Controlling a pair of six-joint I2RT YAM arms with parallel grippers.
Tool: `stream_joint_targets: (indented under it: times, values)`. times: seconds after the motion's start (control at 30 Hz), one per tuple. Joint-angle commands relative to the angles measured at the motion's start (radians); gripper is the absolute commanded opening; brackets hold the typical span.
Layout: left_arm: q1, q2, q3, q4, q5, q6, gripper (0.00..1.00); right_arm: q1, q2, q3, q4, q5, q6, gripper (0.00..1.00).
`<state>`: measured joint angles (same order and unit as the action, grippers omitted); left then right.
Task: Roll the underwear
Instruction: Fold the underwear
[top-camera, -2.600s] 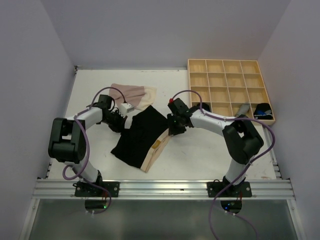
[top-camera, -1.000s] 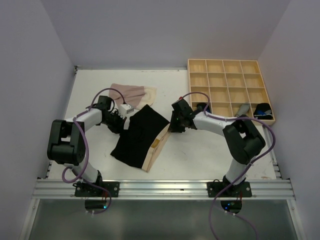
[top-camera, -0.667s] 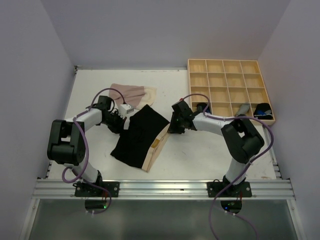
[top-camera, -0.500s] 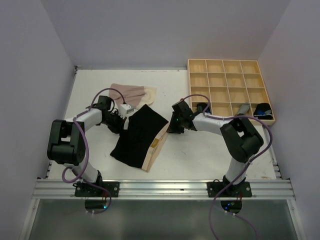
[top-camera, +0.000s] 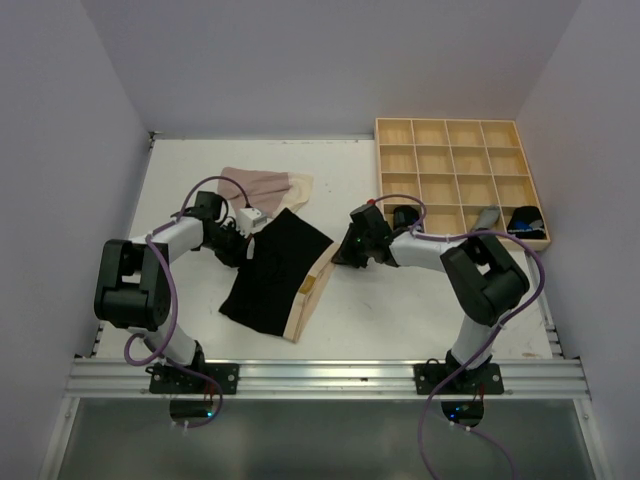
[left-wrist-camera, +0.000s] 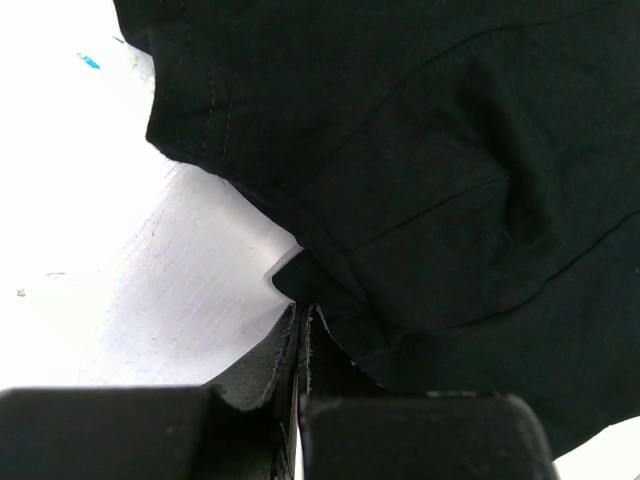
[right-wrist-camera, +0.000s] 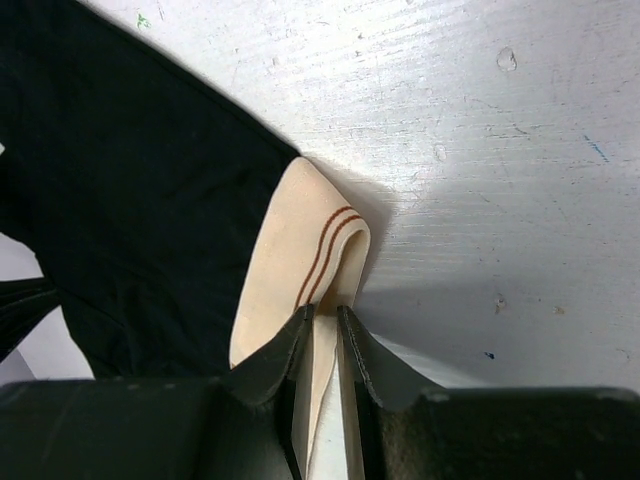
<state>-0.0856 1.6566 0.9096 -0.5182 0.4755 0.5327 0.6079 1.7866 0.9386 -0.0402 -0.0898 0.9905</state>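
White table, pale lilac walls, wooden tray far right, black underwear spread mid-table, both arms reaching low toward it, left gripper clamped on its left edge, right gripper pinching its beige waistband.

black underwear, beige inner side with two reddish-brown stripes, pale beige, perhaps pinkish garment, light wooden tray

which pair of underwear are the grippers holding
The black underwear with the beige band, mid-table: the left gripper and right gripper pinch its opposite edges. The pale pink pair behind it is held by neither.
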Motion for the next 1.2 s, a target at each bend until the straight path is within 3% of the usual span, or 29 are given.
stream_joint_targets:
  times: [0.0,0.6,0.87,1.17]
  values:
    - [0.009,0.006,-0.006,0.004,-0.005,-0.011,0.00,-0.003,-0.032,-0.023,0.060,-0.005,0.046,0.20]
    - [0.010,0.020,0.000,0.006,-0.001,-0.010,0.00,-0.005,-0.070,-0.060,0.120,-0.013,0.114,0.21]
    - [0.012,0.028,0.003,0.007,0.003,-0.010,0.00,-0.005,-0.139,-0.055,0.050,0.024,0.111,0.21]
    - [0.012,0.032,0.011,0.004,0.006,-0.011,0.00,-0.005,-0.064,-0.053,0.066,0.013,0.128,0.25]
